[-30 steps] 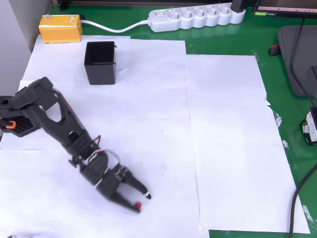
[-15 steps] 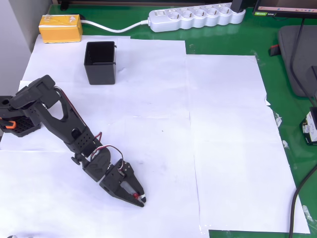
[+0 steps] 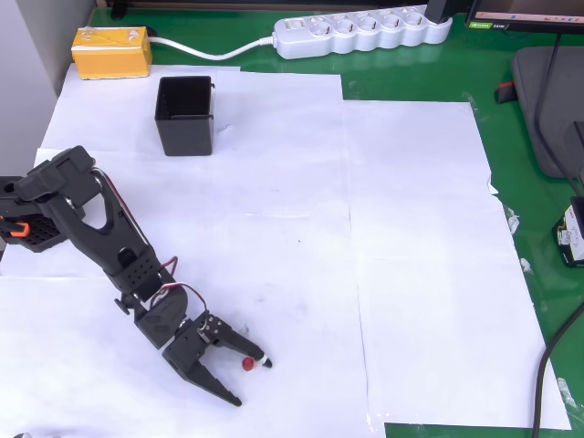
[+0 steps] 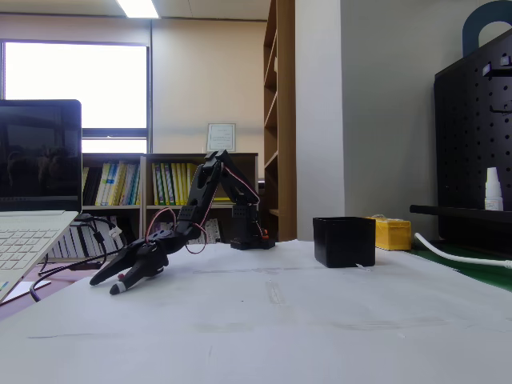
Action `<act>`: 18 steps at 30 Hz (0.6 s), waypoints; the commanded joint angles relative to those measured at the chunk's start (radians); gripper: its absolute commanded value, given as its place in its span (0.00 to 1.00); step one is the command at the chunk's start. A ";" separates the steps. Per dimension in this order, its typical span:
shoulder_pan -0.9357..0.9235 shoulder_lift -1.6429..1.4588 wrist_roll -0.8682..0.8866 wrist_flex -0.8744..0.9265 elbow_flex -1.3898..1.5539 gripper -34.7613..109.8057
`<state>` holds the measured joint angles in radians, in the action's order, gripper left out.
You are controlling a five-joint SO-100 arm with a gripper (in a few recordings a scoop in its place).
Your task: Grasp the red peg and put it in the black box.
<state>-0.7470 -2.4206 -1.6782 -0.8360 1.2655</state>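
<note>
In the overhead view the red peg (image 3: 247, 363) lies on the white paper near the front edge. It sits just inside the tip of the upper finger of my gripper (image 3: 250, 381). The gripper is open, its two black fingers spread in a V, with the lower fingertip well apart from the peg. The black box (image 3: 185, 116) stands upright and open-topped at the far left, a long way from the gripper. In the fixed view the gripper (image 4: 104, 286) hangs low over the paper at the left, and the black box (image 4: 344, 241) stands to the right.
A yellow block (image 3: 111, 51) lies beyond the box, and a white power strip (image 3: 360, 32) lies along the far edge. White paper sheets (image 3: 420, 255) cover the green mat. A laptop (image 4: 32, 200) stands at the left of the fixed view.
The fingers, closed around the peg half a second ago, have spread apart. The arm has shifted slightly left and toward the front edge. The peg now lies on the paper.
</note>
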 commanded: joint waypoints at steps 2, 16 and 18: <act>0.003 -0.003 -0.002 -0.054 -0.015 0.45; 0.044 0.037 0.069 -0.160 -0.144 0.45; 0.049 0.037 0.069 -0.160 -0.140 0.45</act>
<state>-0.7087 -2.4191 -1.6122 -0.9925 1.1336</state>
